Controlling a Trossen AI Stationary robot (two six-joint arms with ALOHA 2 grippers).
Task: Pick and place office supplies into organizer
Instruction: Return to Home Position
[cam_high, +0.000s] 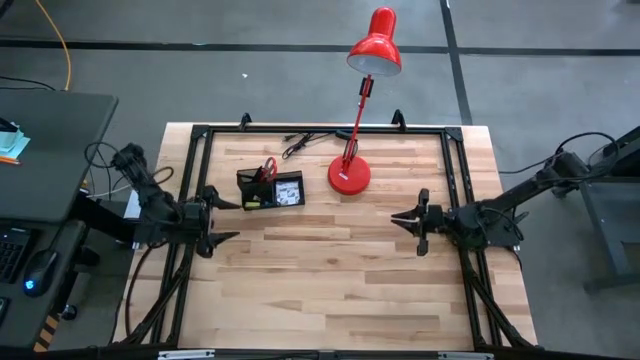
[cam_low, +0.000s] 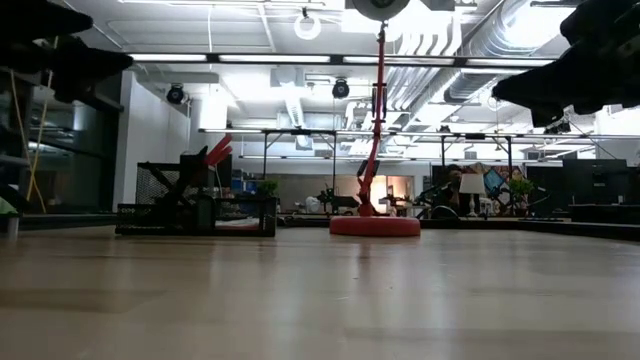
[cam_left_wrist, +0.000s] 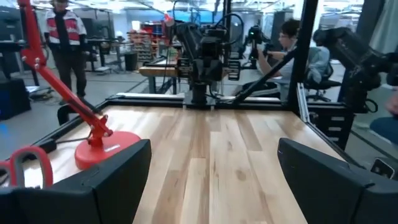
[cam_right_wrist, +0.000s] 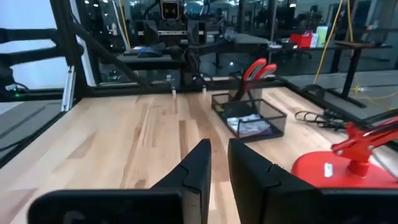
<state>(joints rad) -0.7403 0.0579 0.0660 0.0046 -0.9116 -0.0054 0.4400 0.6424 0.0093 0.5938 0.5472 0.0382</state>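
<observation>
The organizer (cam_low: 245, 215) is found on the worktop just beside the left hand (cam_high: 238, 221), a little forward of its fingertips, and well apart from the right hand (cam_high: 397, 216). Its long axis is laid nearly parallel to the line from one hand to the other. The red-handled scissors (cam_high: 268, 168) are stood in the taller cup, slightly tilted, handles pointed up; the blades are hidden inside. The white-grey packet (cam_right_wrist: 252, 126) is seen flat in the lower tray. The pens cannot be made out against the black mesh. The fingers of the left hand are held wide apart. Those of the right hand are brought almost together, with only a narrow slit between them.
</observation>
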